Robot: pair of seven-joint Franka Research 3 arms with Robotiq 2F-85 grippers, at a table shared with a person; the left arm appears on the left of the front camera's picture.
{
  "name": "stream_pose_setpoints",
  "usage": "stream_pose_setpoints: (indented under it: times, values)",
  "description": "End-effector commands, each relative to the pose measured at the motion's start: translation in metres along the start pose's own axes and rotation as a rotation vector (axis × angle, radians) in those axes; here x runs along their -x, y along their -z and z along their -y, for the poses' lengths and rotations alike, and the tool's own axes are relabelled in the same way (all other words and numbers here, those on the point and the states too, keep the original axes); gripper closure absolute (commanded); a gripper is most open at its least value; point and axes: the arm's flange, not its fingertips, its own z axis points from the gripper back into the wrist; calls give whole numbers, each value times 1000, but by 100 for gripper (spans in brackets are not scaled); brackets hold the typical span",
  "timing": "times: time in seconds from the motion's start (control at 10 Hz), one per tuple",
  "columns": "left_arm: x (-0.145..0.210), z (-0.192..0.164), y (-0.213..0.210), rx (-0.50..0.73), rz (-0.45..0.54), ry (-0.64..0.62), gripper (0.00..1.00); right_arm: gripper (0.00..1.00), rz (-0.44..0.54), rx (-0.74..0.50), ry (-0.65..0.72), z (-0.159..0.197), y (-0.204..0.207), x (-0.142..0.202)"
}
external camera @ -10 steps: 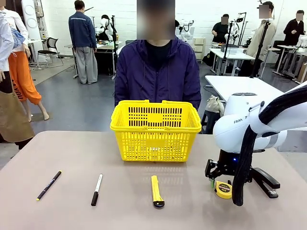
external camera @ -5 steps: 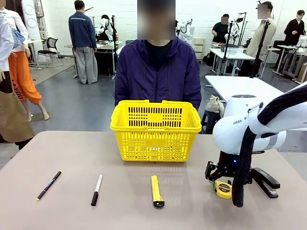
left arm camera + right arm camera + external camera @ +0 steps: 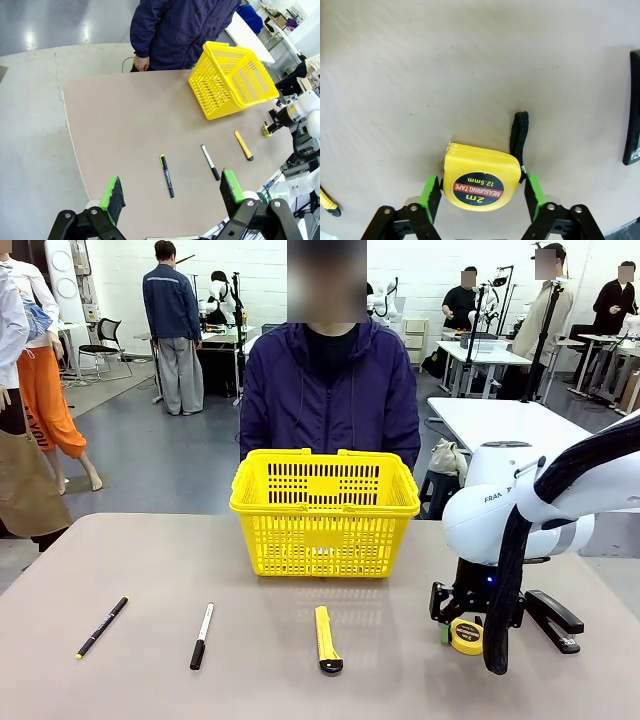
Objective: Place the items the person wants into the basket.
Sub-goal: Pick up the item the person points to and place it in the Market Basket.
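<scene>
The yellow-and-black tape measure (image 3: pixel 465 636) (image 3: pixel 481 182) lies on the table at the right. My right gripper (image 3: pixel 461 631) (image 3: pixel 482 197) is down over it, and its green pads press the two sides, shut on it. The yellow utility knife (image 3: pixel 327 638) lies in front of the yellow basket (image 3: pixel 325 510). The thin black pen with yellow ends (image 3: pixel 102 626) lies at the left. My left gripper (image 3: pixel 172 189) hangs open high above the table's left end, holding nothing. The person (image 3: pixel 330 390) stands behind the basket.
A white-bodied, black-capped marker (image 3: pixel 201 635) lies between the pen and the knife. A black stapler (image 3: pixel 555 620) (image 3: pixel 634 107) sits just right of the tape measure. The bare tabletop (image 3: pixel 200 560) stretches left of the basket.
My right gripper has sunk slightly onto the tape measure and its jaws have closed in against its sides. Everything else is unmoved.
</scene>
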Motion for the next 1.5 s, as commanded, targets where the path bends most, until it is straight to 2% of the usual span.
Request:
stream_pose_setpoints:
  times: [0.0, 0.2, 0.3, 0.4, 0.5, 0.6, 0.8, 1.0, 1.2, 1.4]
  values:
    - [1, -2, -1, 13, 9, 20, 0, 100, -21, -41, -20, -1, 3, -1]
    - [1, -2, -1, 13, 9, 20, 0, 100, -25, -41, -23, -2, 3, -2]
    - [1, -2, -1, 13, 9, 20, 0, 84, -27, -39, -22, -2, 3, -2]
    - [1, -2, -1, 13, 9, 20, 0, 89, -26, -35, -21, -2, 2, -1]
    - [1, -2, -1, 13, 9, 20, 0, 100, -13, -33, -19, -2, -3, 2]
    - [1, -2, -1, 13, 9, 20, 0, 100, -4, -35, -8, 1, -19, 9]
    - [1, -2, -1, 13, 9, 20, 0, 100, 31, -47, 25, 3, -80, 37]
    - [1, -2, -1, 13, 9, 20, 0, 100, 91, -19, 45, 0, -159, 70]
    - [1, -2, -1, 13, 9, 20, 0, 100, 134, -56, 89, -3, -240, 87]
    - [1, -2, -1, 13, 9, 20, 0, 100, 155, -44, 99, -14, -282, 99]
